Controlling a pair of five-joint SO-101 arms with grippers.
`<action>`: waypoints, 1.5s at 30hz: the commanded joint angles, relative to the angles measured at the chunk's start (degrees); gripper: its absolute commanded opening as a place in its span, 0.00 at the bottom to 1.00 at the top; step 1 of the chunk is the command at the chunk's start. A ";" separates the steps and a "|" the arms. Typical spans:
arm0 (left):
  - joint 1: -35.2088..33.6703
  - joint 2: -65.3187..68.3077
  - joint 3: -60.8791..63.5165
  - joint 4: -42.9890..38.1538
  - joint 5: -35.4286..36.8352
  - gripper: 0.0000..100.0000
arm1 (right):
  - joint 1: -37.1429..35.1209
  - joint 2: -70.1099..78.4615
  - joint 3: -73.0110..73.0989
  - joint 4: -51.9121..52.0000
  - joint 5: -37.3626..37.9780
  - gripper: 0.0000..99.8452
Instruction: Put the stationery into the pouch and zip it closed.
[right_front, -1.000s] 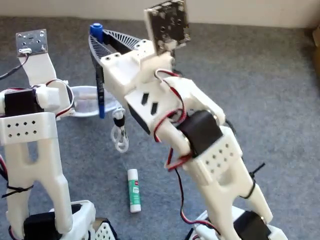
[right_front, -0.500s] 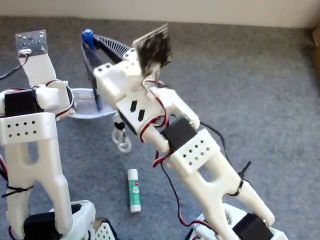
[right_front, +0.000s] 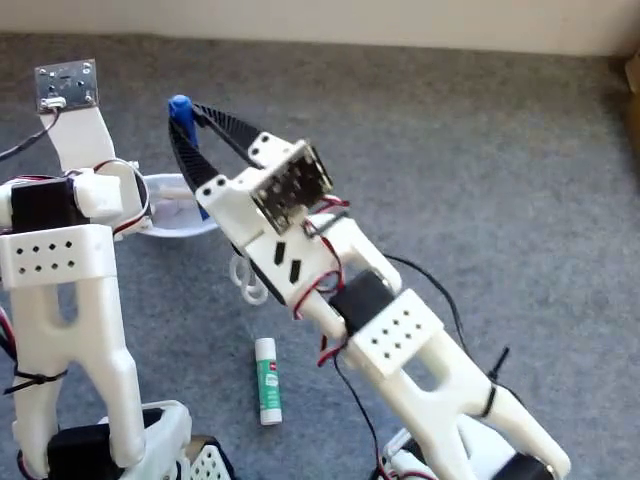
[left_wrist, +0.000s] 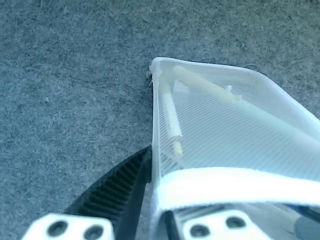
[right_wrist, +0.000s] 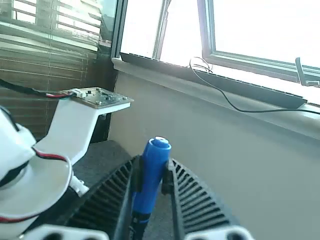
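Right pincer (right_front: 188, 120) was closed on a blue pen (right_wrist: 150, 185) and held it upright, just above the white mesh pouch (left_wrist: 225, 125). Left pincer (left_wrist: 155, 172) gripped the rim of this pouch, which it held above the grey carpet (right_front: 520, 150). A glue stick (right_front: 267, 380) lay apart from the pouch, between both arms.

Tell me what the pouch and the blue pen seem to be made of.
The pouch looks like translucent white mesh, plastic or fabric: fine lines show, and items inside are visible through it. The blue pen is likely smooth hard plastic, slightly glossy.
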 joint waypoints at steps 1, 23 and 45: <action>0.92 -1.54 0.13 -0.79 -0.53 0.01 | 0.04 -6.90 1.54 -0.40 0.88 0.01; 0.57 -1.54 0.13 -0.70 -0.53 0.01 | 5.14 -9.89 -4.09 17.80 0.44 0.19; -9.01 -2.07 3.12 -3.25 -0.09 0.01 | 6.81 -9.27 -24.22 45.32 -4.48 0.19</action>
